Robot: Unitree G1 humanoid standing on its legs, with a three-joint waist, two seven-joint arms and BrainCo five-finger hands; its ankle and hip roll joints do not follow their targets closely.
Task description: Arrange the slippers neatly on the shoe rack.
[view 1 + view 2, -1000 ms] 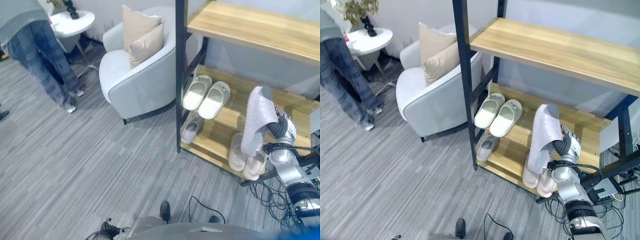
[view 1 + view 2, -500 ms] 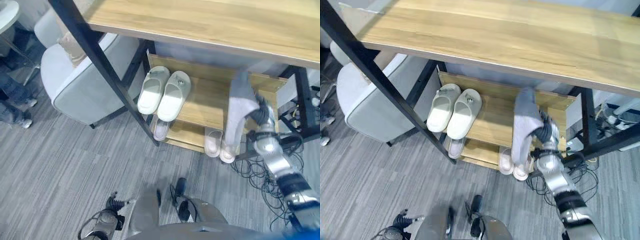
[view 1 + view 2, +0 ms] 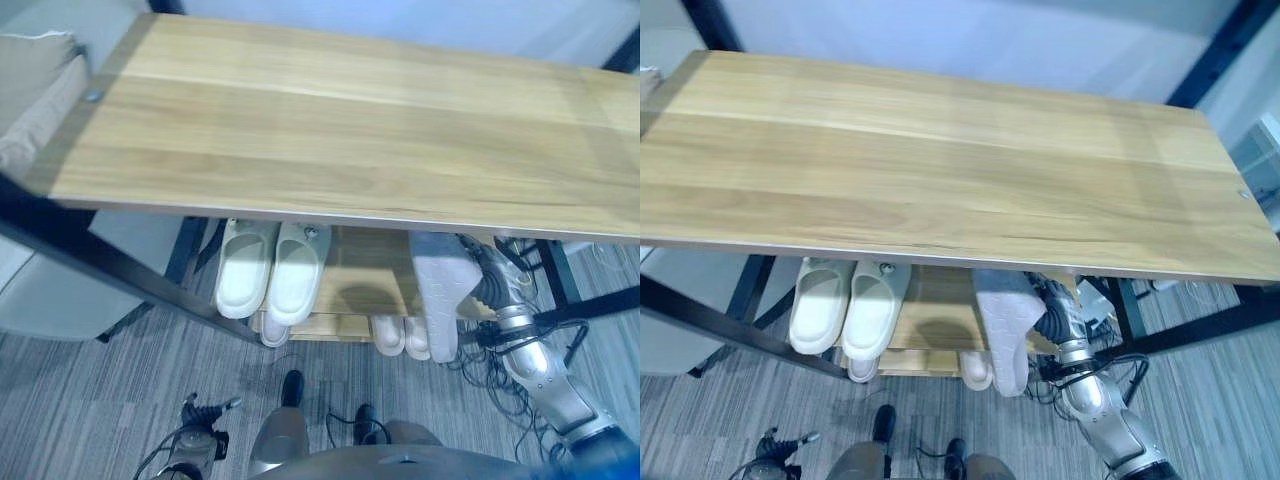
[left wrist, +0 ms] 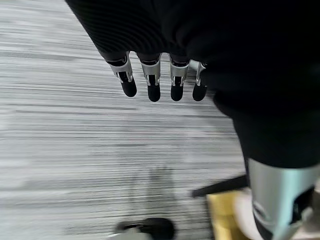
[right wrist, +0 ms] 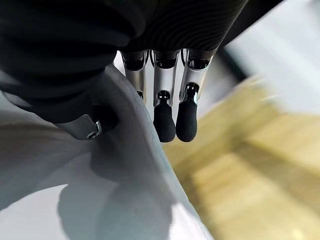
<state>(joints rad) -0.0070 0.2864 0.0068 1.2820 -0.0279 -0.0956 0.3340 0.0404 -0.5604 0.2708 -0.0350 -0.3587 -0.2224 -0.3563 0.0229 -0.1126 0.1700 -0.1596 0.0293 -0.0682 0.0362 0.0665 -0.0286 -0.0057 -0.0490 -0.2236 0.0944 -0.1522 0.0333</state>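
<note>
My right hand [image 3: 497, 287] is shut on a grey slipper [image 3: 438, 292], pinching its edge between thumb and fingers [image 5: 165, 120]. The slipper [image 3: 1004, 322] hangs sole-out, toe down, at the right end of the rack's middle shelf [image 3: 372, 270], partly under the top board. A cream pair [image 3: 260, 284] lies side by side on that shelf's left part. On the bottom shelf a pale pair [image 3: 399, 336] stands below the held slipper, and one more slipper [image 3: 271, 331] peeks out at the left. My left hand [image 4: 150, 85] hangs open over the carpet.
The wide wooden top shelf [image 3: 340, 130] covers most of the rack from above. Black frame bars [image 3: 110, 270] run down at the left and right [image 3: 1200, 325]. A pale armchair [image 3: 40, 300] stands left of the rack. Grey carpet [image 3: 120, 390] lies in front.
The camera has moved forward over the rack, so the top shelf now dominates. My right hand still holds the grey slipper over the middle shelf.
</note>
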